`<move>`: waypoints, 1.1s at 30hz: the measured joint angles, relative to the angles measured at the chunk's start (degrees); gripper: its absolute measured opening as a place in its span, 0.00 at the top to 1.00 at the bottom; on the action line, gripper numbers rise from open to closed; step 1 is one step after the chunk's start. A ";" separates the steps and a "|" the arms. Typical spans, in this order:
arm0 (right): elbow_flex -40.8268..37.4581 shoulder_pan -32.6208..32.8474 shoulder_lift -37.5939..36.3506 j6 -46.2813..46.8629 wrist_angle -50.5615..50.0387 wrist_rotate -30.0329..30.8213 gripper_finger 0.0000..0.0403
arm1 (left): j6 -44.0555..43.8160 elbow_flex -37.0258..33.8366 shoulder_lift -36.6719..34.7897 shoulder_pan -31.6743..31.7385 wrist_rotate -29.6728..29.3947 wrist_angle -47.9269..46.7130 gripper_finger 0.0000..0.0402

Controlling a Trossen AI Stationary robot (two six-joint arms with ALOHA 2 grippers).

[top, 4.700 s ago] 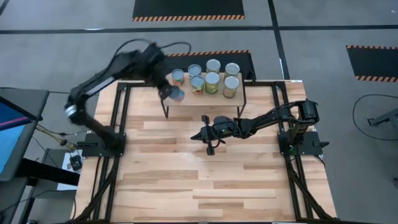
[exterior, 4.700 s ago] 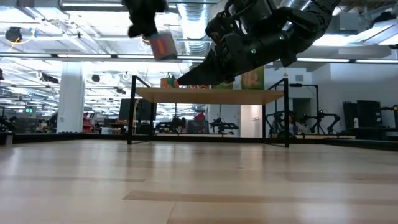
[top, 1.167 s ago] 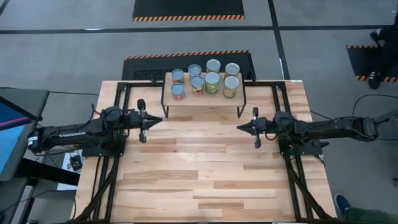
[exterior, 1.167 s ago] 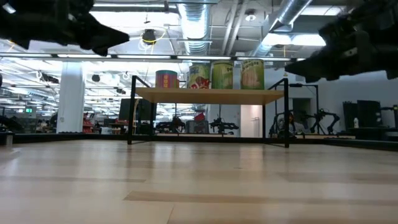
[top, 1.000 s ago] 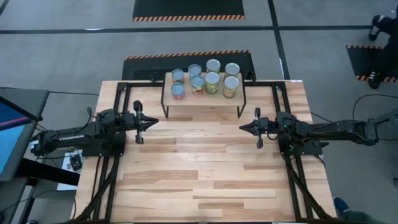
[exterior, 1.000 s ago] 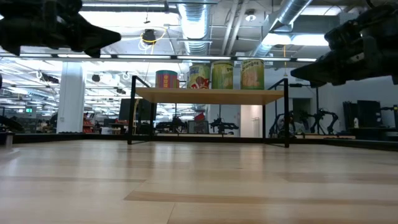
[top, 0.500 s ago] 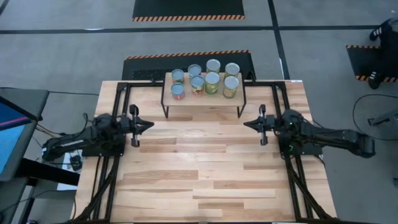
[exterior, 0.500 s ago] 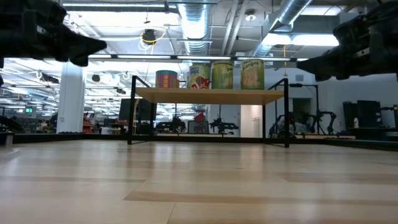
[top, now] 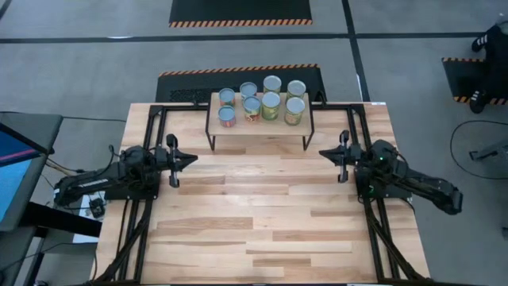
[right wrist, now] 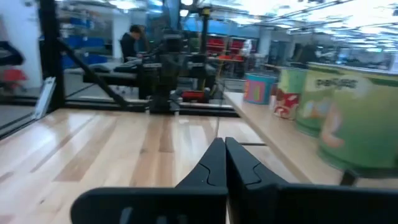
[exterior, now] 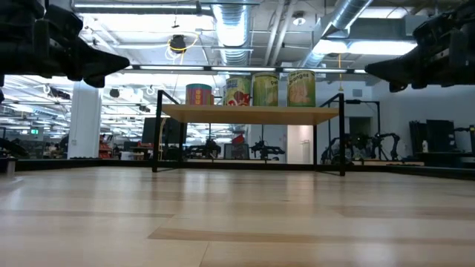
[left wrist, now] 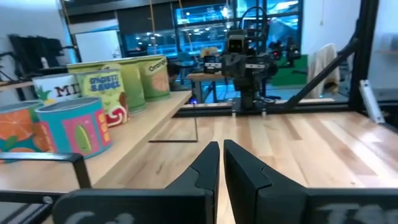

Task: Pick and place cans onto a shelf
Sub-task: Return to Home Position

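high view: cans (top: 271,103) on shelf (top: 262,128), left hand (top: 193,158) and right hand (top: 321,152) flanking.

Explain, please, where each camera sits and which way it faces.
High view: above the table, facing down; left arm, right arm whole.
Low view: table-top height, facing the shelf; arm parts in upper corners.
Left wrist view: on left arm, facing right arm; left gripper shut.
Right wrist view: on right arm, facing left arm; right gripper shut.
All four share the cans on the shelf.
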 joint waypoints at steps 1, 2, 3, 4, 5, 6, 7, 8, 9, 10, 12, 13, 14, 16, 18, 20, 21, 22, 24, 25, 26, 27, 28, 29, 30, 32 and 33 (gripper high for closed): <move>-0.02 0.09 -0.74 0.43 -0.63 1.31 0.99 | -0.58 0.00 0.00 0.00 0.40 0.04 0.97; -0.02 0.17 -0.50 1.00 -0.54 2.34 0.99 | -0.77 0.00 0.00 0.00 0.59 0.08 0.97; -0.02 0.19 -0.57 1.16 -0.83 3.58 0.99 | -0.81 -0.01 0.00 0.00 0.85 0.13 0.97; -0.02 0.17 -0.57 1.30 -0.93 4.77 0.99 | -0.82 -0.02 0.00 0.00 0.85 0.13 0.97; -0.02 0.15 -0.61 1.42 -0.74 5.38 0.99 | -0.82 -0.02 0.00 0.00 0.75 0.13 0.97; -0.02 0.17 -0.59 1.56 -0.47 6.18 0.99 | -0.82 -0.02 0.00 0.00 0.56 0.14 0.97; -0.02 0.19 -0.58 1.73 0.38 6.80 0.99 | -0.82 -0.02 0.00 0.00 0.41 0.13 0.97; -0.02 0.24 -0.57 1.73 2.00 7.32 0.99 | -0.85 -0.04 0.00 0.00 0.39 0.13 0.97; -0.04 0.36 -0.59 1.53 3.69 7.63 0.99 | -0.85 -0.04 0.06 0.00 0.37 0.11 0.97; -0.04 0.62 -0.61 1.33 4.88 8.03 0.99 | -0.85 -0.04 0.13 0.00 0.31 0.11 0.97; -0.04 1.43 -0.57 1.27 5.97 10.24 0.99 | -0.88 -0.07 0.15 0.00 0.16 0.03 0.97; -0.04 2.00 -0.58 1.45 6.46 11.88 0.99 | -0.94 -0.07 0.15 0.00 0.16 0.02 0.97; -0.05 2.67 -0.59 1.76 6.69 13.81 0.99 | -0.96 -0.09 0.15 0.00 0.15 0.04 0.97; -0.07 4.13 -0.57 2.69 6.48 18.22 0.99 | -0.96 -0.09 0.15 0.00 0.06 0.02 0.97; -0.07 5.58 -0.59 3.69 6.20 21.73 0.99 | -0.96 -0.13 0.15 0.00 -0.04 0.02 0.97; -0.07 6.60 -0.55 5.54 3.92 24.35 0.99 | -0.98 -0.13 0.15 0.00 -0.04 0.02 0.97; -0.07 6.91 -0.54 6.07 2.98 24.96 0.98 | -0.98 -0.13 0.15 0.00 -0.11 0.01 0.97; -0.07 7.12 -0.57 6.24 2.31 25.18 0.97 | -0.98 -0.13 0.15 0.00 -0.40 -0.03 0.97; -0.07 7.36 -0.57 6.24 0.27 25.26 0.95 | -1.73 -0.15 0.15 0.00 -1.49 -0.13 0.97; -0.07 7.36 -0.57 6.24 -0.87 25.30 0.94 | -2.27 -0.15 0.15 0.00 -1.84 -0.26 0.97; -0.07 7.35 -0.57 6.24 -1.73 25.30 0.93 | -2.33 -0.15 0.15 0.00 -2.19 -0.32 0.97; -0.07 7.34 -0.55 6.24 -2.33 25.30 0.91 | -2.28 -0.17 0.15 0.00 -2.58 -0.38 0.97; -0.07 7.34 -0.54 6.25 -2.68 25.22 0.90 | -2.07 -0.17 0.15 0.00 -2.82 -0.42 0.97; -0.07 7.34 -0.46 6.25 -2.67 25.16 0.89 | -1.72 -0.17 0.15 0.00 -2.90 -0.44 0.97; -0.07 7.34 -0.26 6.26 -2.63 25.14 0.89 | -1.44 -0.17 0.15 0.00 -2.98 -0.46 0.97; -0.07 7.34 -0.21 6.26 -2.65 25.12 0.88 | -1.39 -0.17 0.15 0.00 -3.04 -0.46 0.97; -0.07 7.34 -0.24 6.26 -2.66 25.10 0.88 | -1.41 -0.20 0.15 0.00 -3.04 -0.48 0.97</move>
